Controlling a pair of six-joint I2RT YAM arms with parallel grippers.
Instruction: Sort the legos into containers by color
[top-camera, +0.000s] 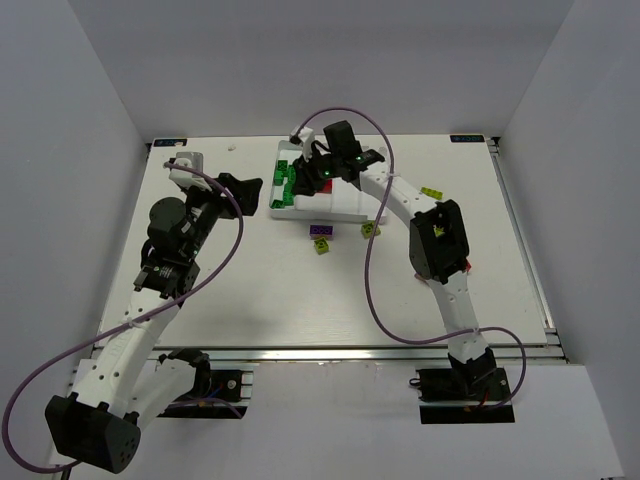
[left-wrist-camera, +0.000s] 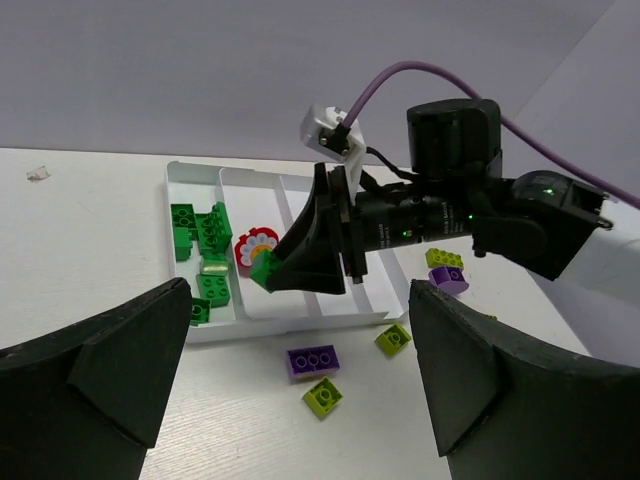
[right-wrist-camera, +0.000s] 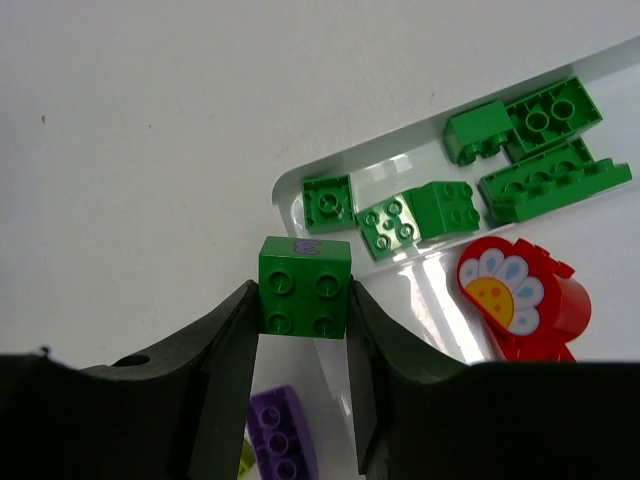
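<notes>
The flat white ridged plastic tray (left-wrist-camera: 245, 297) holds a pile of green studded bricks (left-wrist-camera: 200, 235) in its end compartment and a red piece printed with a flower (left-wrist-camera: 257, 248) in the next. The right gripper (right-wrist-camera: 303, 310) pinches a square green four-stud brick (right-wrist-camera: 304, 285) above the tray's edge beside them. The right arm partly hides the remaining compartments. The left gripper (top-camera: 238, 192) hangs spread wide and empty beside the tray.

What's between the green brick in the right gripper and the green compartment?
Nothing visible. The right gripper holds the green brick above the tray, near the green compartment. Only loose green bricks lie there; the red flower piece sits one compartment over.
</notes>
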